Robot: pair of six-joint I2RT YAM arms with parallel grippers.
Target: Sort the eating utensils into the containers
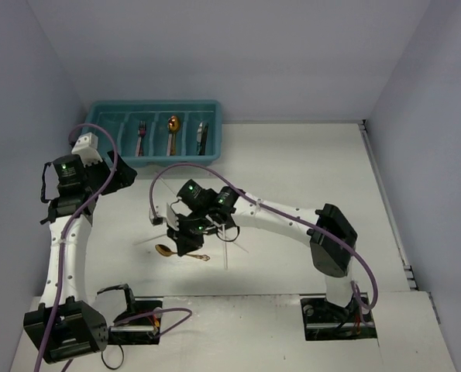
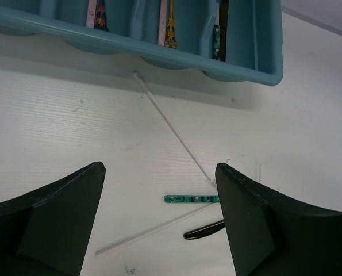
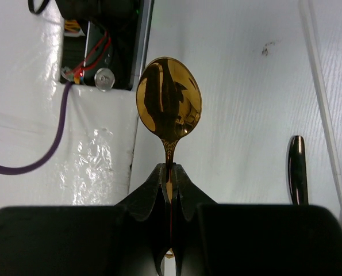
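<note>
Mid-table: right gripper (image 3: 169,172) has its jaws pinched tight on gold spoon (image 3: 169,98), gripping the thin neck of the handle. Bowl sticks out just past the fingertips; rest of handle runs back btwn the fingers. Right arm: elbow up on the right side, forearm stretched left. Spoon bowl points toward the left arm's base, long axis approx left-right across the table. Black handle (image 3: 297,169) lies on the table just beside.

Farther out, left gripper (image 2: 159,168) hangs wide open w/ nothing in it, over white chopsticks (image 2: 171,129) and a teal-handled knife (image 2: 191,199). Left arm stands tall from its base, wrist aimed at cutlery tray (image 2: 257,73).

Tray sits by the far wall. Fork (image 1: 142,136), 2nd gold spoon (image 1: 172,125) and tray knife (image 1: 202,138) lie lengthwise in separate compartments.
</note>
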